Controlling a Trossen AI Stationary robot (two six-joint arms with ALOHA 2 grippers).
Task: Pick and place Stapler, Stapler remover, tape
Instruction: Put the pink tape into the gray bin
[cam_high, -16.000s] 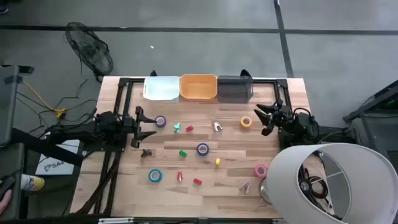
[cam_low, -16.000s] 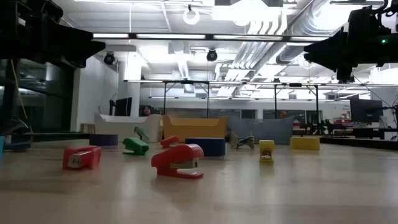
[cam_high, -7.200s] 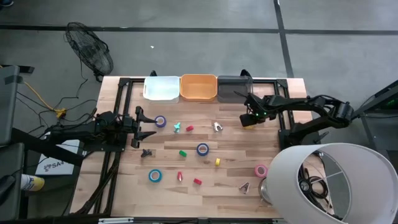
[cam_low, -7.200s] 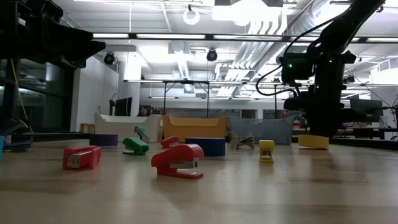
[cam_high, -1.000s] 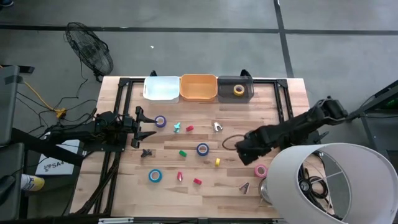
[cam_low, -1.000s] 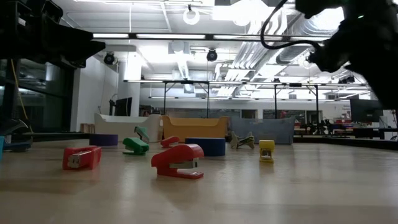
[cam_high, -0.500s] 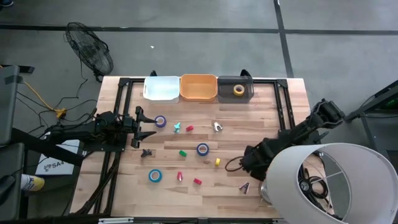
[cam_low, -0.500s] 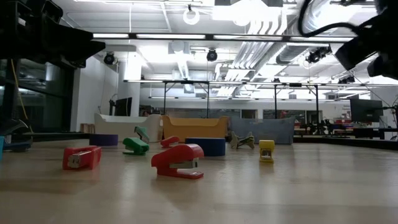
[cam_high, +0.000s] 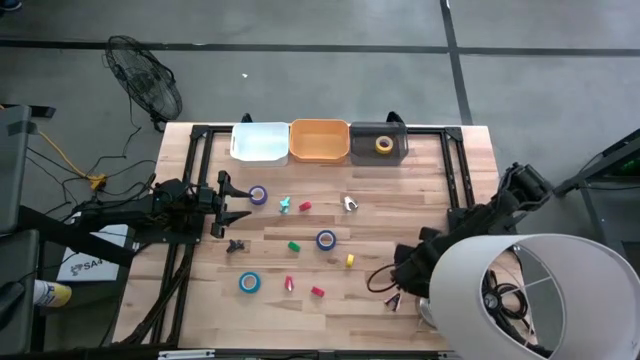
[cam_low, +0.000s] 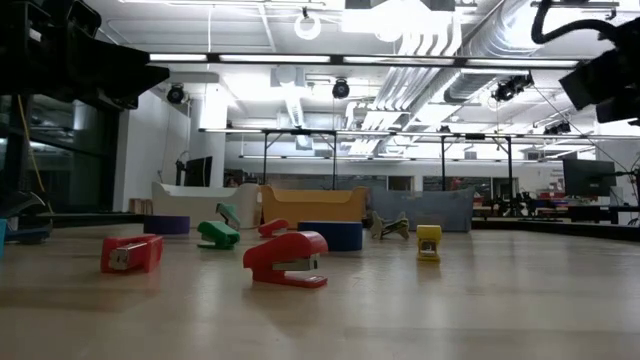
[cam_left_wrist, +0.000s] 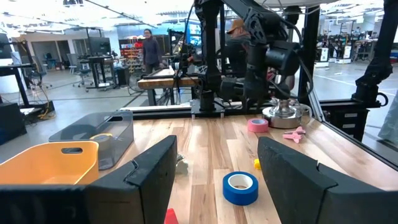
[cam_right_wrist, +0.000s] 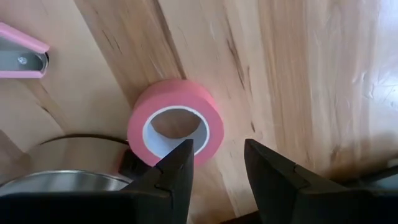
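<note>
Tabletop (cam_high: 440, 210) holds 4 tape rolls, 3 bins.

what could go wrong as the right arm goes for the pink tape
The right pincer hangs open over the pink tape, which lies flat right beside a round metal base. One finger may land on that base or on the roll's rim instead of straddling it, pushing the roll away. The pink staple remover lies close by and could get knocked. From above, the lampshade hides much of this spot.
</note>
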